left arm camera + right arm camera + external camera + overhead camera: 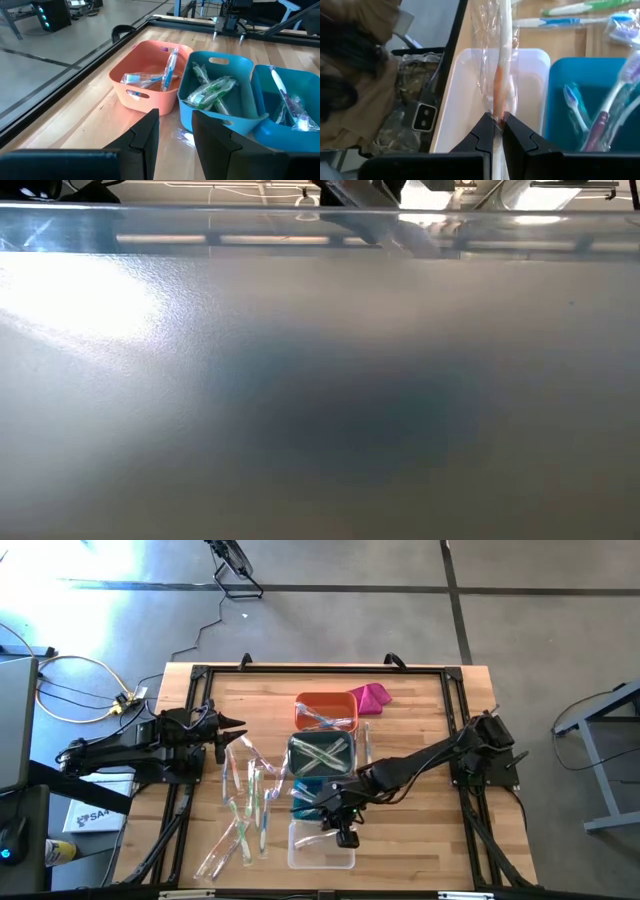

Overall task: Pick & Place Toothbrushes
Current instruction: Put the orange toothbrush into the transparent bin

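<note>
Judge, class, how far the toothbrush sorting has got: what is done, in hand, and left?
Done: wrapped toothbrushes already lie in the orange bin and the two teal bins. In hand: the right gripper is shut on a wrapped toothbrush over the clear bin. Left: a loose pile remains on the table; the left gripper waits open.

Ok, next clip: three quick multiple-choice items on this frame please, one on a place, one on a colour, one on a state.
1. The right gripper hangs over:
A. the orange bin
B. the clear bin
C. the magenta cloth

2. The bin nearest the magenta cloth is:
A. orange
B. grey
C. clear

3. The right gripper's fingers are:
A. wide open, empty
B. shut on a wrapped toothbrush
C. out of view

Answers: 1 B, the high view shows it above the clear bin. 2 A, the orange bin sits beside the cloth. 3 B, the right wrist view shows the fingers pinching the toothbrush.
</note>
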Controlling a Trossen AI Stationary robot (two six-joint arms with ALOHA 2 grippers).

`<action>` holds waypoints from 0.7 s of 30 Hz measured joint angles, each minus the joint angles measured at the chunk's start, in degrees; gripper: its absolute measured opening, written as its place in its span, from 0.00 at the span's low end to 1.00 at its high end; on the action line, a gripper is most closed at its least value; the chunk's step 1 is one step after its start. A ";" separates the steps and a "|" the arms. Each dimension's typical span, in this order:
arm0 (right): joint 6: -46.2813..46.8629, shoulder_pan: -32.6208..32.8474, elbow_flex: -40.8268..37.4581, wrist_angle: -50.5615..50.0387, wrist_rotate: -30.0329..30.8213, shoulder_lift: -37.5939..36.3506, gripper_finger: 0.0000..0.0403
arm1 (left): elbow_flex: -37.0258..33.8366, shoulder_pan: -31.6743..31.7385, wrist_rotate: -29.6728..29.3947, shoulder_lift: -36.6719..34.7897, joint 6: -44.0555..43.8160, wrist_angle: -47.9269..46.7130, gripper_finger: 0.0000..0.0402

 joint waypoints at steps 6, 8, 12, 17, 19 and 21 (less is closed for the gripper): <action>0.12 0.00 0.00 1.44 -0.20 0.00 0.03 | 0.00 0.00 0.00 0.00 0.00 -0.20 0.28; 0.32 0.04 0.01 2.30 -0.57 0.21 0.03 | 0.00 0.00 0.00 0.00 0.02 -0.20 0.28; 2.93 0.04 -0.04 2.47 -2.40 2.64 0.03 | 0.00 0.02 0.00 0.00 0.00 -0.26 0.28; 6.02 0.06 0.01 5.74 -5.89 5.91 0.03 | 0.00 0.00 0.00 0.00 0.00 -0.22 0.28; 7.48 0.10 -0.02 5.78 -6.93 6.94 0.03 | 0.00 0.00 0.02 0.02 0.00 -0.30 0.28; 8.74 0.15 -0.02 7.65 -8.09 8.01 0.03 | 0.00 0.00 0.02 0.02 0.00 -0.26 0.28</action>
